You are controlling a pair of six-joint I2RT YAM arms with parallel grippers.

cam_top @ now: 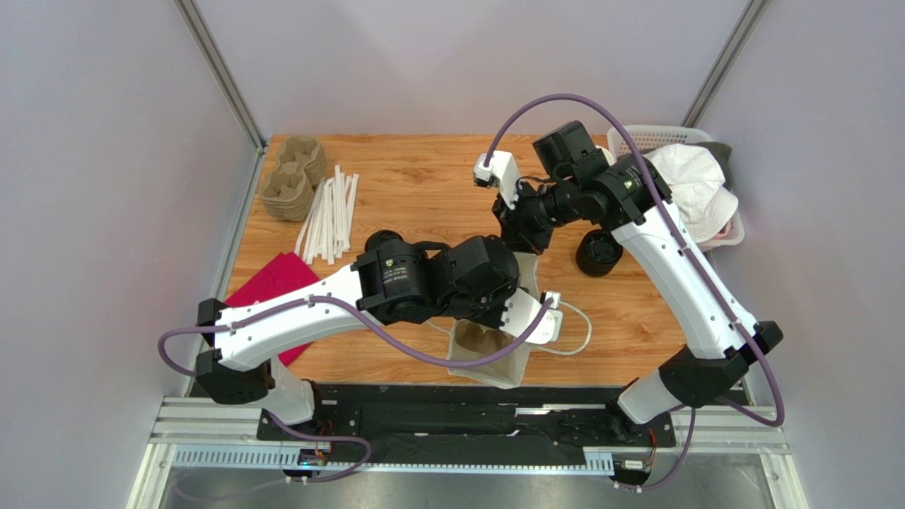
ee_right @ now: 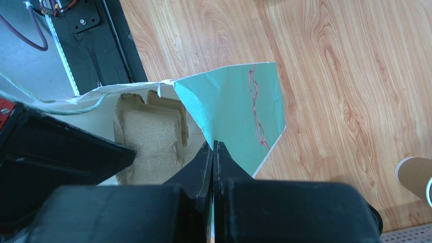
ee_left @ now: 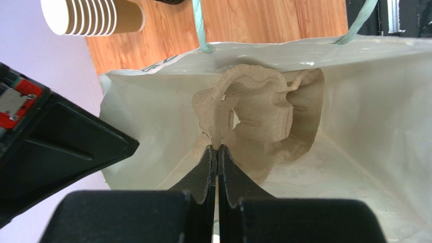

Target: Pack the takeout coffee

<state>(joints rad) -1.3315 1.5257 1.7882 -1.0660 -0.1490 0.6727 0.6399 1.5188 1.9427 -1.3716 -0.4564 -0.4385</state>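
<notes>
Bag [ee_right: 233, 101] held ready: your right claw [ee_right: 215, 144] pinches its teal wall, apparently to hold the mouth wide, while your left claw [ee_left: 218, 149], inside, pinches the rim of the pulp carrier [ee_left: 258, 116] to seat it. A stack of paper cups lies on the bench [cam_top: 425, 180], right of the bag.

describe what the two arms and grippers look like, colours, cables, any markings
Both arms are alike: the left arm and right arm have white links joined by bulky black joints, with a purple cable looping along each. The left gripper and right gripper are matte black, with two flat tapering fingers; a small red patch sits on the housing.
</notes>
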